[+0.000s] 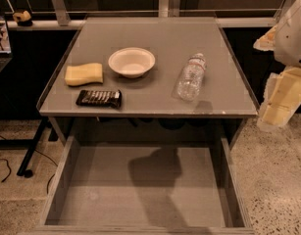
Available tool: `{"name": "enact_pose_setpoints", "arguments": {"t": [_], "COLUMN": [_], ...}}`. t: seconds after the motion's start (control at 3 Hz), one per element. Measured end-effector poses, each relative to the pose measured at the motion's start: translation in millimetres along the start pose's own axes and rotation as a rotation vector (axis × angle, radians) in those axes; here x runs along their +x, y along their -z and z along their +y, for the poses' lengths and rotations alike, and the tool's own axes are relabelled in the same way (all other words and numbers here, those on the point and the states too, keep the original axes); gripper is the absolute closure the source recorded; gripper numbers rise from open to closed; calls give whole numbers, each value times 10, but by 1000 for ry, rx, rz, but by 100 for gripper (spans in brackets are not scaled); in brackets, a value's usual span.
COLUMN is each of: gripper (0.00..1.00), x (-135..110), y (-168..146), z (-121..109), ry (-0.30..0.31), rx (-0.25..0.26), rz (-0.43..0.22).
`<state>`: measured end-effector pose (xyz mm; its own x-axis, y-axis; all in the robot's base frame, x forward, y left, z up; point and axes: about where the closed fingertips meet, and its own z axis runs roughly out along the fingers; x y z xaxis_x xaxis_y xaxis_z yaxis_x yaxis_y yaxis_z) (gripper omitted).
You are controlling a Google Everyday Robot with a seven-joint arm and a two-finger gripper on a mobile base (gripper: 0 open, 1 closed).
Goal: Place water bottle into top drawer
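My gripper (280,102) hangs at the right edge; it is open. The water bottle (190,77) lies centre-right, its label unreadable. The top drawer (91,195) stands open below.

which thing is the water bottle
On the grey tabletop above the open grey drawer, look toward the pale gripper beside the right edge. There, on its side, lies a clear ribbed plastic bottle with a white cap, the only see-through item.

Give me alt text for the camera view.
A water bottle lies on its side on the table, above the open top drawer. A sponge, white bowl and snack bar sit to its left; the claw hangs beyond the table's right edge.
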<state>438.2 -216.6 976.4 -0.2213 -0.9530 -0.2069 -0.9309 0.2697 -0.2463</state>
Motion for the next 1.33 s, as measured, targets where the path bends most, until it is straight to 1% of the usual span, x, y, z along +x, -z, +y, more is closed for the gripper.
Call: {"name": "enact_pose_setpoints", "arguments": {"t": [0.33, 0.67, 1.0, 1.33], "gripper": [0, 0, 0, 0], "x": [0, 13, -28, -82], "y": [0, -13, -153, -310], "z": [0, -60, -214, -448], "ry": [0, -63, -239, -478], "rx": [0, 24, 58, 103], "rz": [0, -20, -110, -233]}}
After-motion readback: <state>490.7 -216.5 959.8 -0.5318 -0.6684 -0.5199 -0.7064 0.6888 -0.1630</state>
